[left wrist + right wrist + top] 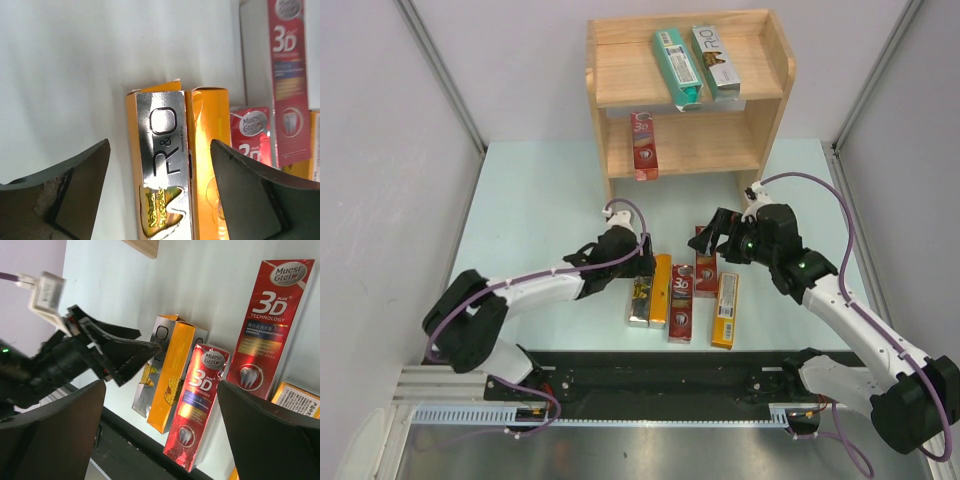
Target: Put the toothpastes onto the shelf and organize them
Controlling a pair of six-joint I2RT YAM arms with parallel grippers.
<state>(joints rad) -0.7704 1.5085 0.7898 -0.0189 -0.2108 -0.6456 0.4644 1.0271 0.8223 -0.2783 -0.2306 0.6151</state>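
1. The light natural-wood two-tier shelf [760,110] holds three cartons. A teal-green cardboard carton [677,68] and a silver cardboard carton [715,62] lie side by side on the top tier, and a red "3D" cardboard carton [643,145] lies on the lower one.
2. Five more lie on the pale table [540,200] between the arms:
   - a long silver "R&O" carton [157,135];
   - a plain orange carton [205,120] touching its side;
   - a red "3D" carton in the row [681,302];
   - a second red carton set further back [706,262];
   - an orange-yellow carton [725,310] nearest the right arm.
3. The left gripper [160,150] has its jaws spread wide and holds nothing. It hangs over the far end of the silver "R&O" carton, and its black fingers [80,190] straddle that carton, with the right finger over the orange one.
4. The right gripper [161,385] is spread as wide as it goes and is also empty. It hovers near the second red carton.
5. The step in hand looks like the approach for the next pick, with under half of the cartons shelved.
6. The next move calls for the left claw to take a single carton. Because silver and orange touch, it likely needs to shift towards the silver one's free outer side, or close across the short end, before descending. Otherwise both may be pinched or pushed askew.
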